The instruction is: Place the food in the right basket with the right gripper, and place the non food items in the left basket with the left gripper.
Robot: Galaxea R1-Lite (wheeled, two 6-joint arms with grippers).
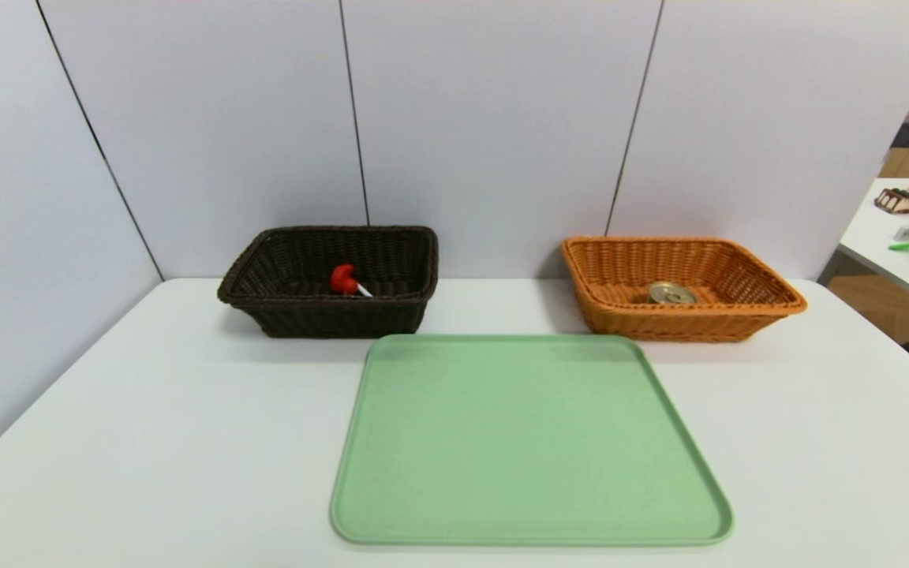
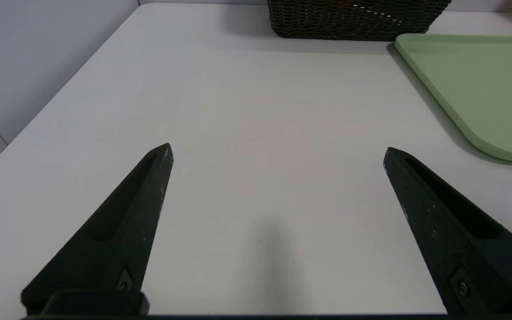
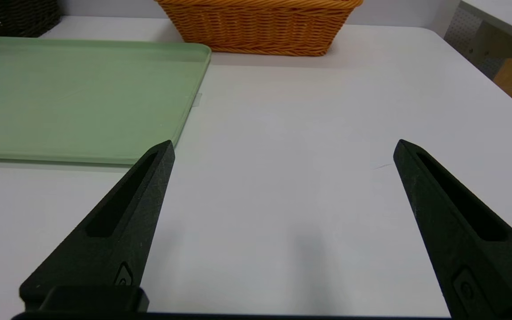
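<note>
While the left tool (image 2: 278, 153) stands over the worktop (image 1: 186, 442) with its fingers spread wide and nothing between them, the right tool (image 3: 285, 143) is also released, and its fingers are wide apart over the same white surface. Both tools are seen only in the wrist views; the head view does not show them.

Left of the centre in the head view, near the back edge of the worktop, there is the dark brown basket (image 1: 336, 317). Inside it lies the red duck (image 1: 344, 279), and a thin white pen (image 1: 364, 291) is just beside it, of which only a short part is visible. Right of the centre, also at the back, stands the orange basket (image 1: 683, 324). It contains the round tin can (image 1: 671, 294), whose metal lid faces up; the lower part of the can is hidden behind the basket rim.

The green tray (image 1: 529, 442) lies flat in the lower middle of the head view, in front of the two baskets. At the right edge of the frame, a second table (image 1: 888, 241) carries several small objects.
</note>
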